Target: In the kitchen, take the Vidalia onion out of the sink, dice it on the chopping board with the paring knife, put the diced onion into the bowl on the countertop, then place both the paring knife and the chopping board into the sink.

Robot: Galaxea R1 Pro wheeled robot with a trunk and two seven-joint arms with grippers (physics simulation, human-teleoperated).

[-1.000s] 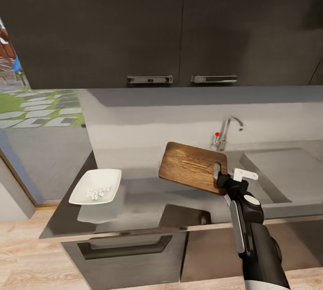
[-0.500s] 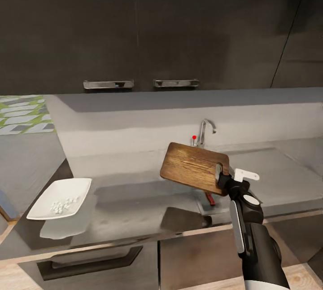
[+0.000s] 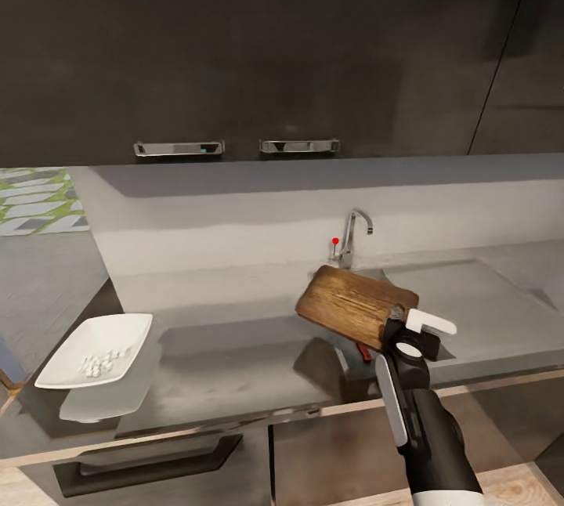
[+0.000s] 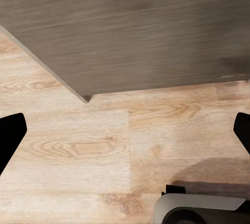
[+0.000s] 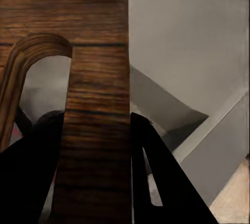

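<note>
My right gripper (image 3: pixel 396 327) is shut on the slot-handle end of the dark brown chopping board (image 3: pixel 354 302). It holds the board tilted in the air over the near left corner of the sink (image 3: pixel 486 310). In the right wrist view the board (image 5: pixel 96 78) runs between the black fingers (image 5: pixel 156 177), with the basin (image 5: pixel 182 52) behind it. A slim dark red object (image 3: pixel 364 351), apparently the paring knife, lies in the basin under the board. The white bowl (image 3: pixel 70 361) with diced onion (image 3: pixel 98 363) sits on the countertop (image 3: pixel 227 349) at the far left. My left gripper (image 4: pixel 125 133) is open over the wood floor.
The chrome tap (image 3: pixel 354 232) with its red knob (image 3: pixel 335 240) stands at the back wall behind the board. Dark upper cabinets (image 3: pixel 282 44) hang overhead. A dark cabinet front (image 4: pixel 130 26) is in the left wrist view.
The view panned right a second ago, then held. In the last half second my right arm turned the board and carried it slightly right and lower over the sink.
</note>
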